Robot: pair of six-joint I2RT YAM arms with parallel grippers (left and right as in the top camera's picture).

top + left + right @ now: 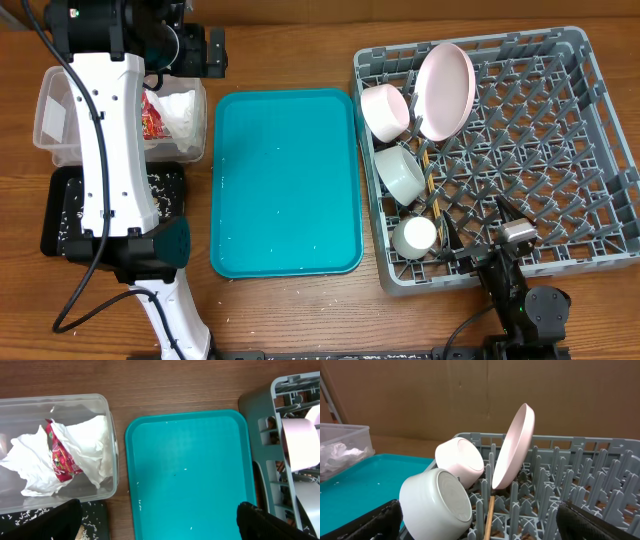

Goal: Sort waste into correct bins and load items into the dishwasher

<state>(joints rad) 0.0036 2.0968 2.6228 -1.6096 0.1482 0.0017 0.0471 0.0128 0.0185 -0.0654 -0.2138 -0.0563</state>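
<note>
The clear tub [50,100] at the back left holds crumpled napkins [183,110] and the red-and-silver wrapper [155,118]; both also show in the left wrist view, napkins [85,440] and wrapper [60,457]. The black tray [60,210] in front of it carries rice grains [165,185]. The grey rack [590,120] holds the plate [447,88], pink bowl [384,110], grey-green bowl [400,172], white cup [415,237] and chopsticks [428,175]. My left gripper [205,50] is open and empty, high by the tub. My right gripper [515,232] is open and empty at the rack's front edge.
The teal tray [285,180] lies between the bins and the rack, with a few rice grains on it [186,469]. My left arm's white link [110,150] reaches over the black tray and the tub. Wood table shows around everything.
</note>
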